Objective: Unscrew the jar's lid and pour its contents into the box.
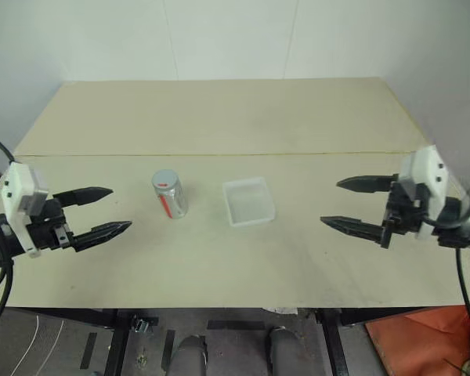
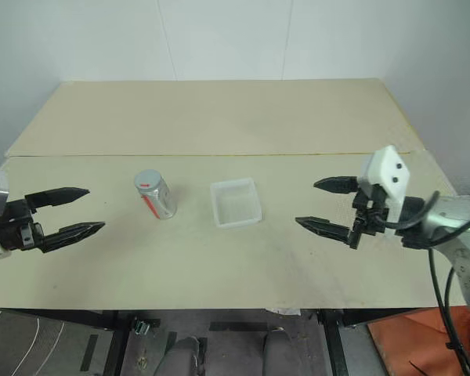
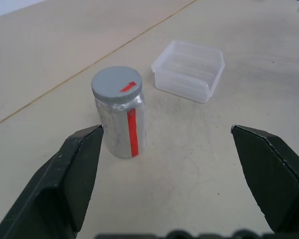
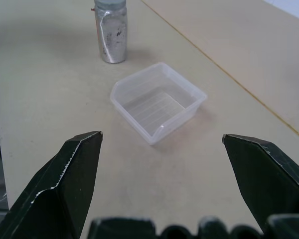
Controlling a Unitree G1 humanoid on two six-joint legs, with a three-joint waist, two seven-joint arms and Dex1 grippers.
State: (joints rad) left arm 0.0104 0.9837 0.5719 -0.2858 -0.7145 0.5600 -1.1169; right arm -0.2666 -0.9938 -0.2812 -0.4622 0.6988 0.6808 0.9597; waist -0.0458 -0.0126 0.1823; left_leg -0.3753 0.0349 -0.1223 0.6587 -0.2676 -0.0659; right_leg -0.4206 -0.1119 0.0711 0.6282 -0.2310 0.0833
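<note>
The jar [image 1: 171,199] stands upright on the table, silvery with a red stripe, and its grey lid [image 1: 165,181] with a small red mark sits on top. Just right of it lies the box [image 1: 248,201], a shallow translucent tray with nothing visible inside. The contents are hidden inside the jar. My left gripper [image 1: 110,211] hovers left of the jar, open, with nothing between its fingers. Out to the right of the box, my right gripper [image 1: 348,204] is open too and holds nothing. In the left wrist view the jar [image 3: 120,113] stands ahead of the fingers.
The pale wooden table [image 1: 219,117] has a seam running across its middle. A white wall rises behind it. An orange object [image 1: 423,341] lies on the floor past the table's front right corner.
</note>
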